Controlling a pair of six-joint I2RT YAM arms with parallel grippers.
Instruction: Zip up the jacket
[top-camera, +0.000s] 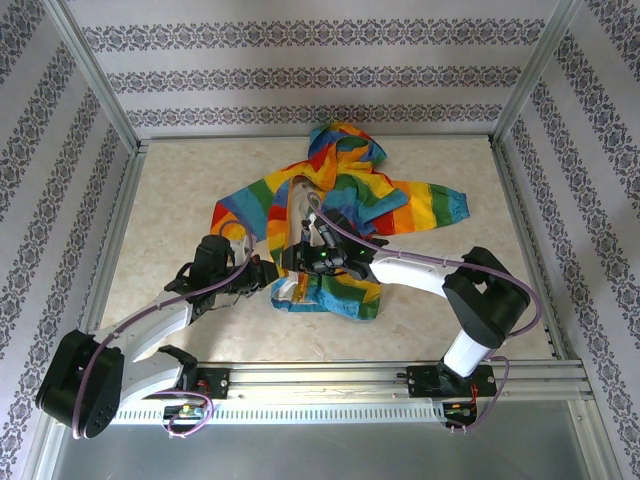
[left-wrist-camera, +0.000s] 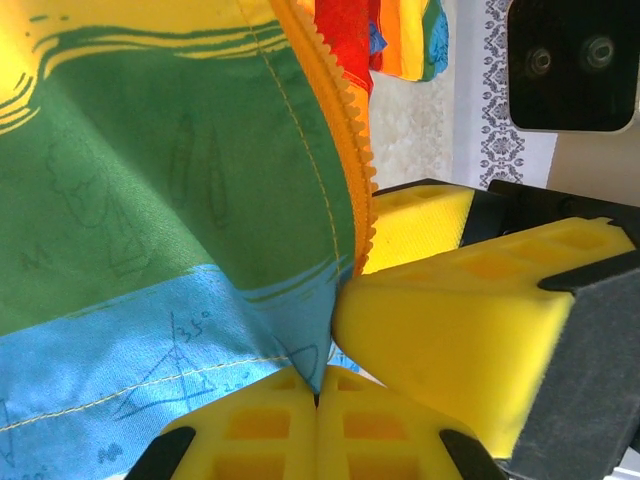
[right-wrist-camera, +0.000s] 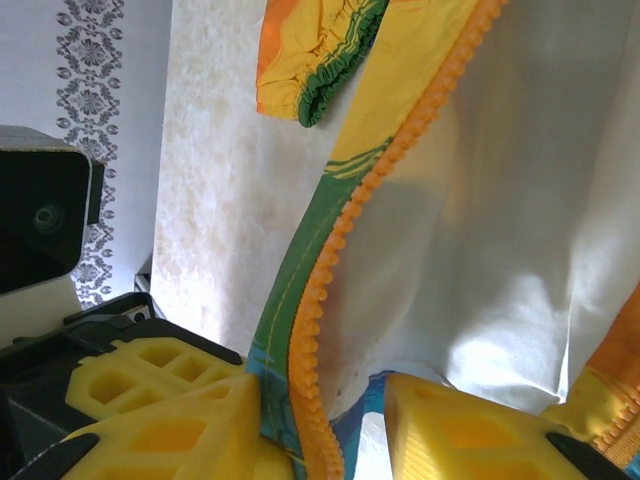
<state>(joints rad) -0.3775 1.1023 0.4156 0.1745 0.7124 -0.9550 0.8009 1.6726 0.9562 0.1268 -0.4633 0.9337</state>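
Observation:
The rainbow-striped jacket (top-camera: 340, 195) lies crumpled in the middle of the table, hood at the far side. Both grippers meet at its near hem. My left gripper (left-wrist-camera: 318, 405) (top-camera: 268, 278) is shut on the blue bottom corner of one front panel, and the orange zipper (left-wrist-camera: 335, 110) runs up from that corner. My right gripper (right-wrist-camera: 330, 440) (top-camera: 298, 262) stands partly open around the same front edge. That edge's zipper teeth (right-wrist-camera: 350, 230) hang between its yellow fingers (right-wrist-camera: 470, 430), close to the left one, with white lining beside them.
The beige table (top-camera: 170, 210) is ringed by an aluminium frame with a rail (top-camera: 330, 378) along the near edge. Patterned walls stand on three sides. A sleeve cuff (right-wrist-camera: 330, 70) lies on the table beyond the right gripper. The two wrists are nearly touching.

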